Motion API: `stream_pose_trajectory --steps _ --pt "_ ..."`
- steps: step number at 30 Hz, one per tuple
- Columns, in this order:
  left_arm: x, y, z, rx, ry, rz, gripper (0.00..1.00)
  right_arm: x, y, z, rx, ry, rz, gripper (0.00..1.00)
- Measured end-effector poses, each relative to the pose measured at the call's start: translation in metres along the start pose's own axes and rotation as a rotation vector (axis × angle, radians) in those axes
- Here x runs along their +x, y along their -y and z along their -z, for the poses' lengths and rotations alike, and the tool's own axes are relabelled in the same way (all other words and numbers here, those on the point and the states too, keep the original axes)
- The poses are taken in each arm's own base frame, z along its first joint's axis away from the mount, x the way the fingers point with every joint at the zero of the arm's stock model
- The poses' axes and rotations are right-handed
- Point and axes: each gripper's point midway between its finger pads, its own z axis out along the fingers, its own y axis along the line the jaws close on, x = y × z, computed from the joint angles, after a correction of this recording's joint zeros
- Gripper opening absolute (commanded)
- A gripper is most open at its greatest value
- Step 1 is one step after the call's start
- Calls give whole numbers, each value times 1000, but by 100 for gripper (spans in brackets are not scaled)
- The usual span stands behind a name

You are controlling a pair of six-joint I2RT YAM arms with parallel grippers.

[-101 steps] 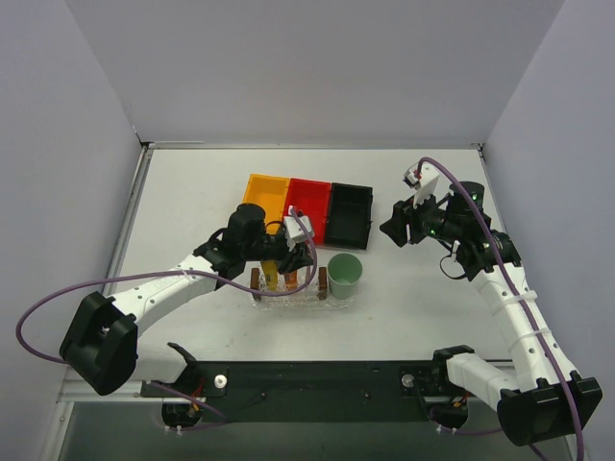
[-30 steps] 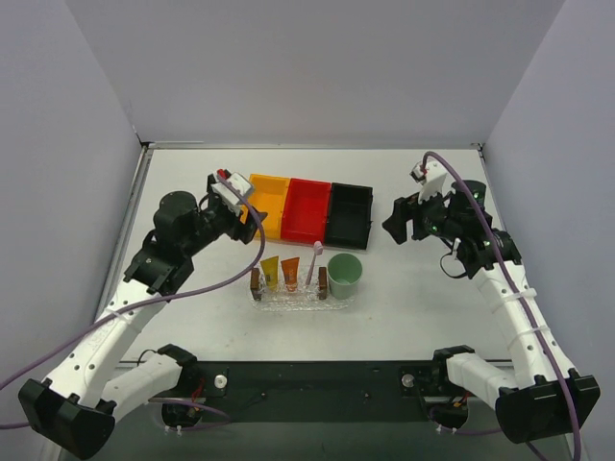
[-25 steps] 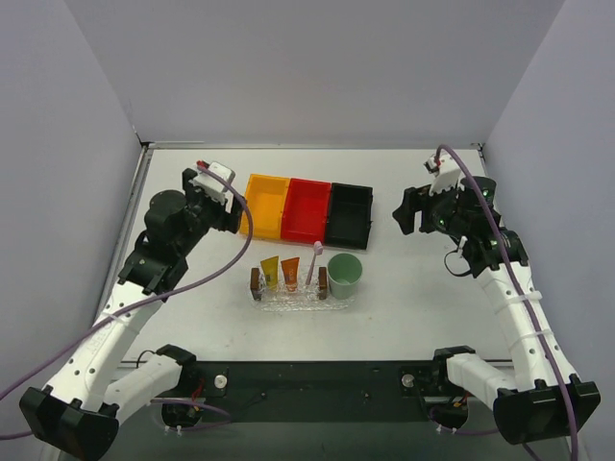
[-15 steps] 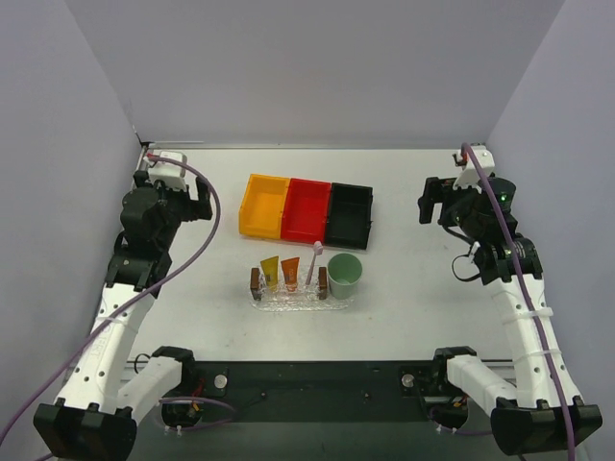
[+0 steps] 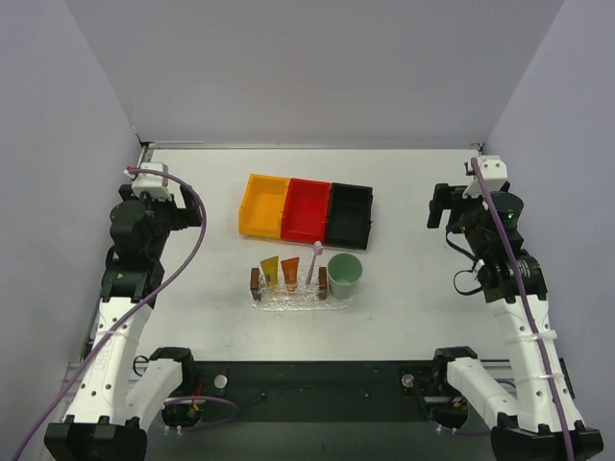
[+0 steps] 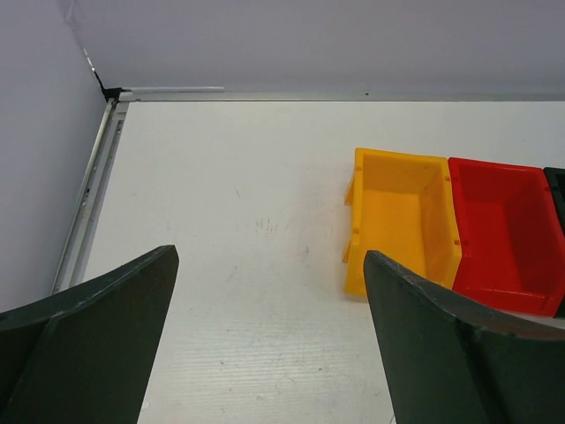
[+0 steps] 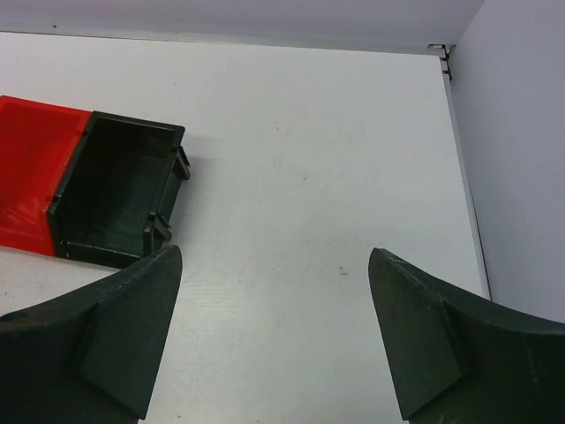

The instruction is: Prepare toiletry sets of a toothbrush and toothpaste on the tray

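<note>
- Top external view, nearest the arm bases: the tray [image 5: 303, 300] carries the yellow toothpaste [image 5: 269, 275] and the orange toothpaste [image 5: 289, 274] side by side. The toothbrush [image 5: 315, 263] stands just beside them. Its pink head sticks up above the tray, so a nudge could tip it.
- The green cup [image 5: 345, 275] stands at the tray's right end, touching or just beside it; I cannot tell which. An arm coming in low from the right could push it into the tray and scatter the sets.
- Behind, the orange bin [image 5: 264, 205], red bin [image 5: 307, 209] and black bin [image 5: 349, 213] sit in a row. A careless reach could drag one toward the tray.
- Out at the sides, the left gripper [image 6: 269, 256] and right gripper [image 7: 274, 252] hang with jaws apart, holding nothing. Jaws this wide could clip a bin wall on any descent.
</note>
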Motion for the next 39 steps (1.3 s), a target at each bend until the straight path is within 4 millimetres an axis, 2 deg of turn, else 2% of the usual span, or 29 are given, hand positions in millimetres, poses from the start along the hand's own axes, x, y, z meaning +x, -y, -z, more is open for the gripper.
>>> stream_pose_trajectory --steps 7,13,17,19,20,23,39 --pt "-1 0 2 17 8 13 98 11 2 -4 10 -22 24 82" --pt "1 1 2 31 5 23 97 13 4 -5 15 -17 34 83" --pt "9 1 0 38 -7 24 97 12 6 -6 28 -7 38 89" --pt "16 2 -2 44 -21 28 97 14 7 -7 32 -9 42 99" --pt "20 2 -4 47 -30 29 97 15 7 -7 33 -10 42 100" --pt "26 3 -7 51 -49 31 97 18 8 -8 35 -15 50 100" --pt "25 12 -8 104 -40 33 97 16 11 -8 44 -8 56 100"
